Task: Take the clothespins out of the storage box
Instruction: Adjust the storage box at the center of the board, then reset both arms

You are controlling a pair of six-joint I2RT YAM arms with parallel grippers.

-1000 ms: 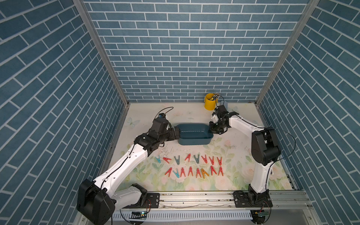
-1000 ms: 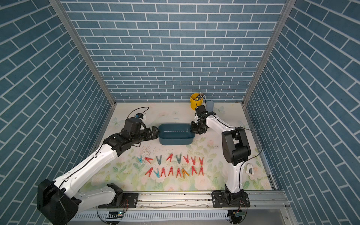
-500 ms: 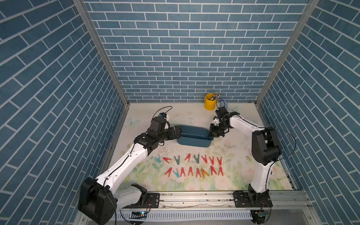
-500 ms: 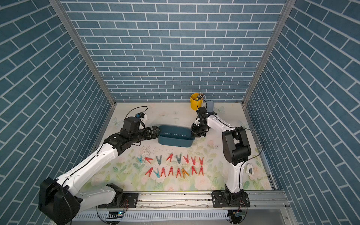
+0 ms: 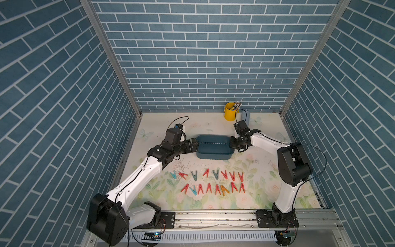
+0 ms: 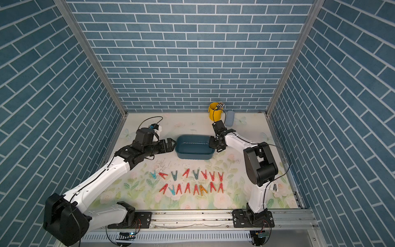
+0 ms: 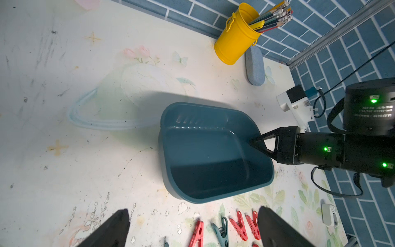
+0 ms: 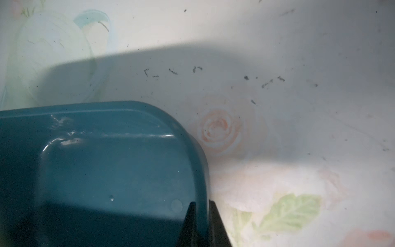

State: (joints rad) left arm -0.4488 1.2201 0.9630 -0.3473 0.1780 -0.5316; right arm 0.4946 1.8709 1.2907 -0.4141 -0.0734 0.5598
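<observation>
The dark teal storage box (image 5: 214,147) (image 6: 194,147) stands mid-table, and the left wrist view shows the box (image 7: 211,154) with nothing inside. My right gripper (image 5: 232,143) (image 6: 210,144) (image 8: 202,203) is shut on the rim at the box's right end (image 8: 106,171), one finger inside the wall and one outside. My left gripper (image 5: 195,144) (image 6: 171,144) (image 7: 193,210) is open at the box's left end, holding nothing. The clothespins (image 5: 211,181) (image 6: 190,181) (image 7: 239,226) lie in two rows on the mat in front of the box: mostly red, a few teal or grey, one orange.
A yellow bucket (image 5: 230,111) (image 6: 215,111) (image 7: 235,40) of pencils stands at the back wall, with a pale blue-grey case (image 5: 245,116) (image 6: 229,118) (image 7: 254,66) beside it. Brick walls close in three sides. A metal rail (image 5: 213,218) runs along the front.
The right gripper has kept its hold on the rim and turned the box a little, so its tilt has changed. The left arm has barely moved. The clothespins lie as before.
</observation>
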